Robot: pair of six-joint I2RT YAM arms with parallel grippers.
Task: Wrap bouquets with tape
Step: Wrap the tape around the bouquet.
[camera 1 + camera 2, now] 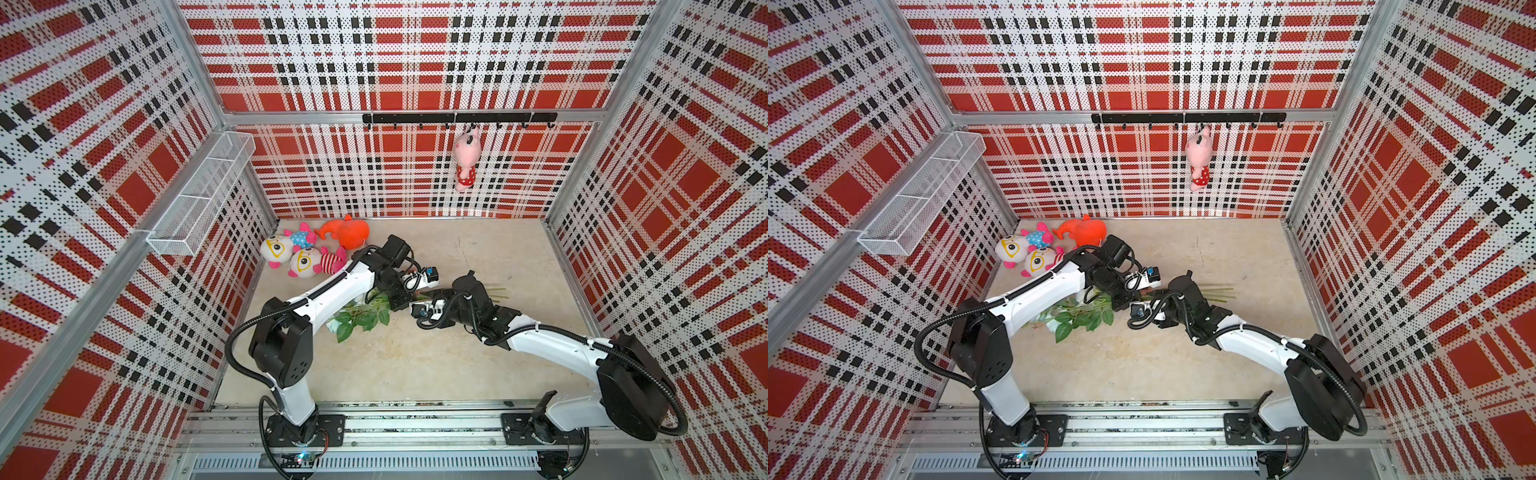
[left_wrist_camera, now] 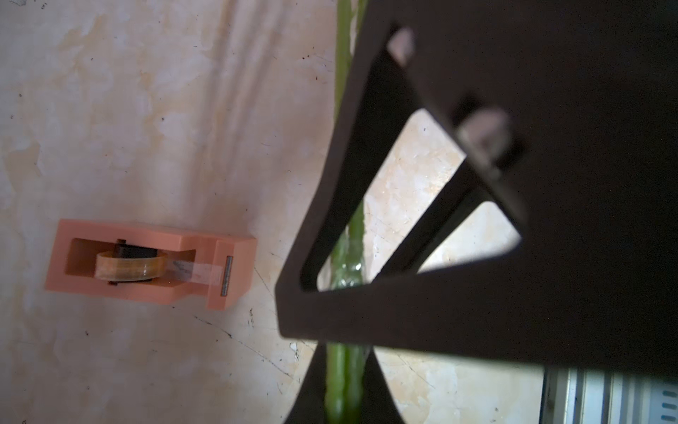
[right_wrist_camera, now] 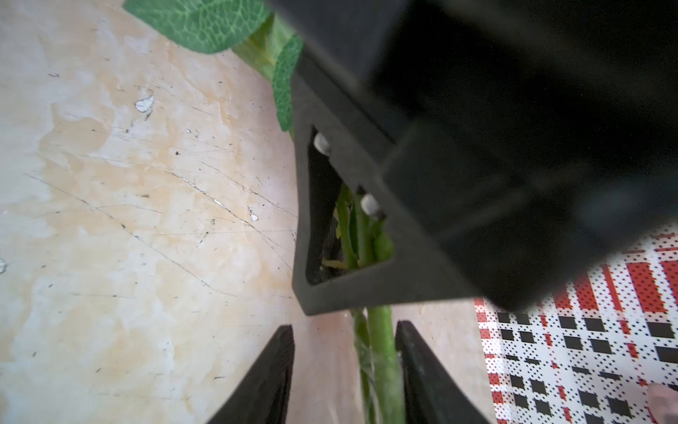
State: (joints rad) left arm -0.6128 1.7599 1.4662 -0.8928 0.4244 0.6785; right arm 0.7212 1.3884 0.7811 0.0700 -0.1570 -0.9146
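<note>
The bouquets point(image 1: 365, 318) are held above the beige floor as one bunch. Its green leaves point toward the left arm's base and its thin stem ends point(image 1: 494, 293) stick out past the right arm. My left gripper point(image 2: 346, 363) is shut on the green stems point(image 2: 345, 392). My right gripper point(image 3: 345, 330) is open astride the same stems point(image 3: 381, 352), which lie against one finger with a wide gap to the other. Both grippers meet mid-floor, left gripper point(image 1: 401, 302) beside right gripper point(image 1: 434, 296). The tape point(image 2: 146, 264), a roll in an orange-tan dispenser, stands on the floor beside the stems, and it is hidden in both top views.
Several plush toys point(image 1: 307, 253) and an orange plush point(image 1: 347, 232) lie in the back left corner. A pink plush point(image 1: 467, 162) hangs from the black hook rail point(image 1: 457, 118). A white wire basket point(image 1: 199, 199) is fixed to the left wall. Plaid walls enclose three sides.
</note>
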